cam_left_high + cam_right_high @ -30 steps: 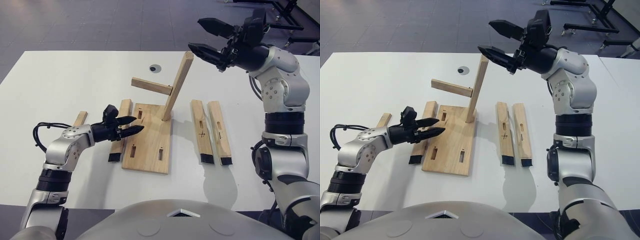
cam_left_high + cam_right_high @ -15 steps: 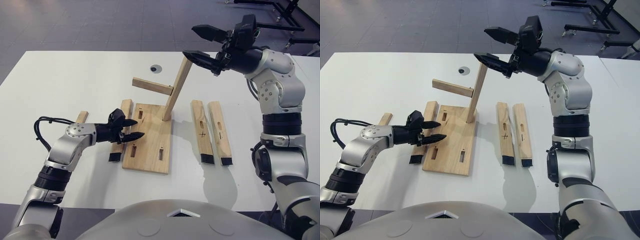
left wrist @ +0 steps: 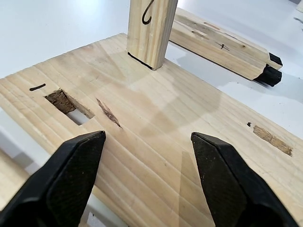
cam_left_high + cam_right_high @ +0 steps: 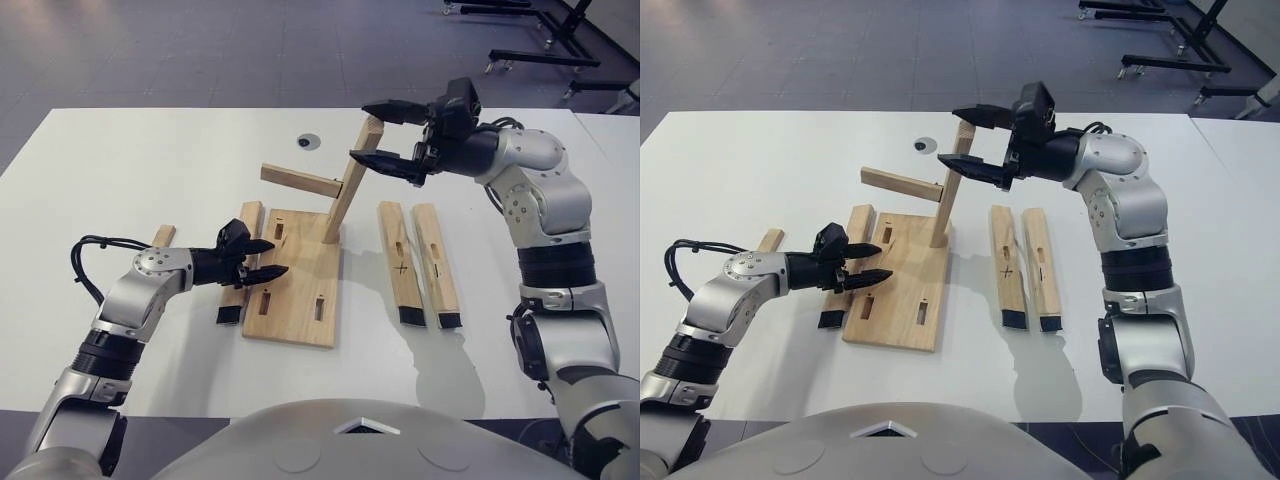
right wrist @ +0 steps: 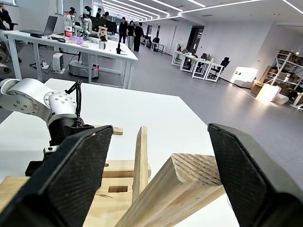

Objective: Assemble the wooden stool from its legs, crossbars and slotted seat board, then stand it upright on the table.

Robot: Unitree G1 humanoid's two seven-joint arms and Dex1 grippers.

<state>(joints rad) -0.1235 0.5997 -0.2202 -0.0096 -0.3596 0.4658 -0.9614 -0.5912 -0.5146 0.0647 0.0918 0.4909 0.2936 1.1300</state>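
Two spare legs [image 4: 398, 258] flat right of seat board [image 4: 295, 285]; grommet [image 4: 307, 142] behind.

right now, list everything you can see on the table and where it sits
table: one, white, under everything
seat board: one, light wood, flat mid-table, slots up
upright leg: one, light wood, tilted in a far slot of the seat board
crossbar: one, light wood, jutting left from the upright leg
loose legs: two, light wood with black tips, flat right of the seat board
third leg: one, same colours, flat along its left edge
short bar: one, light wood, far left
round port: one, dark, beyond the board
left gripper: open, over the board's left edge
right gripper: open, astride the upright leg's top
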